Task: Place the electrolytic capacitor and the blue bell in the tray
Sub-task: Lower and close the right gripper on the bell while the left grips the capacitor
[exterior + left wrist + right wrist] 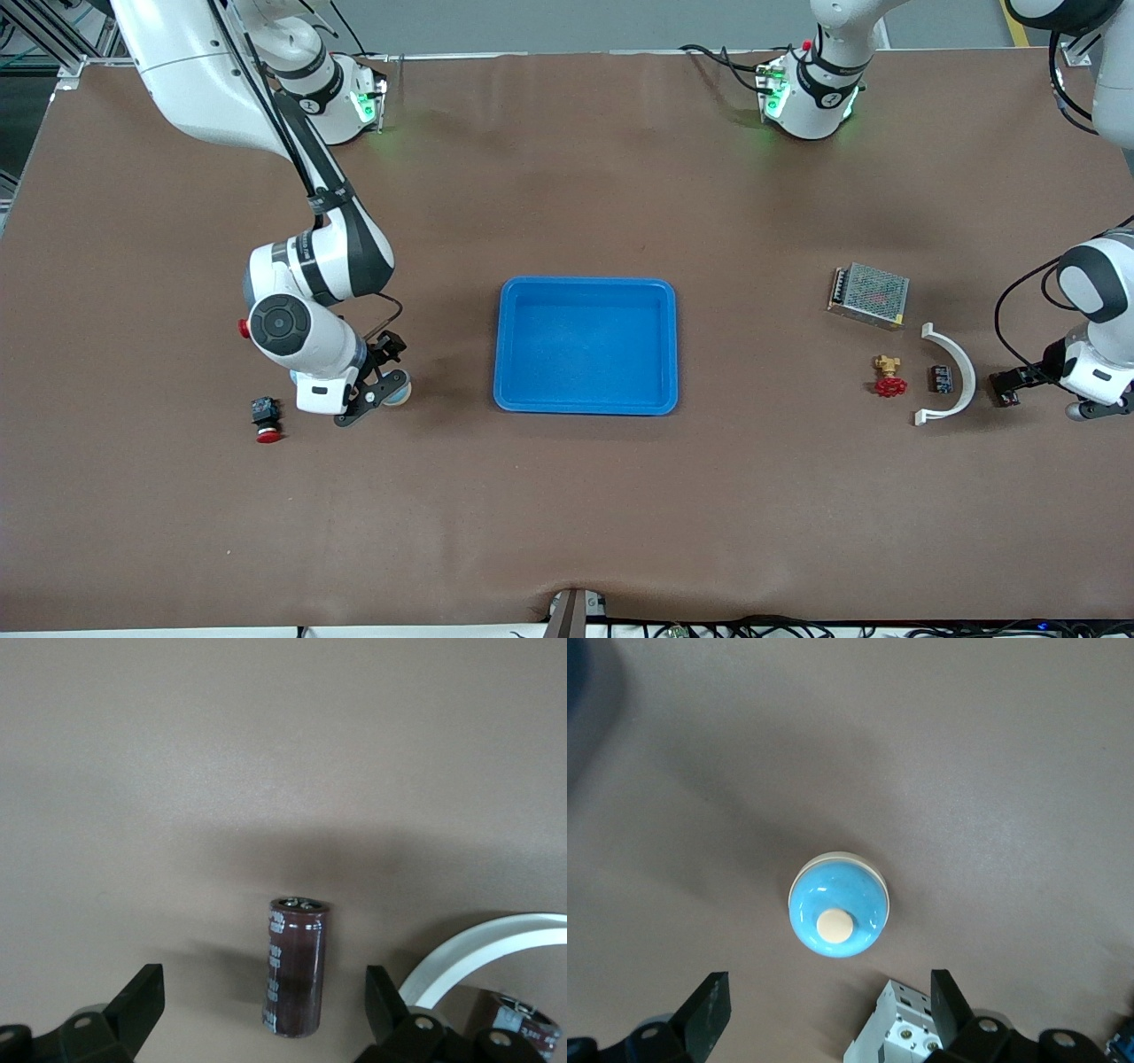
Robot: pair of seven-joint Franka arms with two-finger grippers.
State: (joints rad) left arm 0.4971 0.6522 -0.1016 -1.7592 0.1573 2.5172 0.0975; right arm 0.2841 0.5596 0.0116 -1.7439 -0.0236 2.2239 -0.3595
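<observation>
Right end effector (828,1014) open over blue bell (838,917), left end effector (261,1014) open over electrolytic capacitor (296,967)

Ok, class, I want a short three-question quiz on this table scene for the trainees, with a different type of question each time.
1. True or false: the blue tray already holds a part.
2. Which part is the open left tool hovering over? A) red valve B) electrolytic capacitor C) mesh power supply
3. Fill in: the right tool hangs open over the blue ____.
Key: 1 false; 2 B; 3 bell.
</observation>
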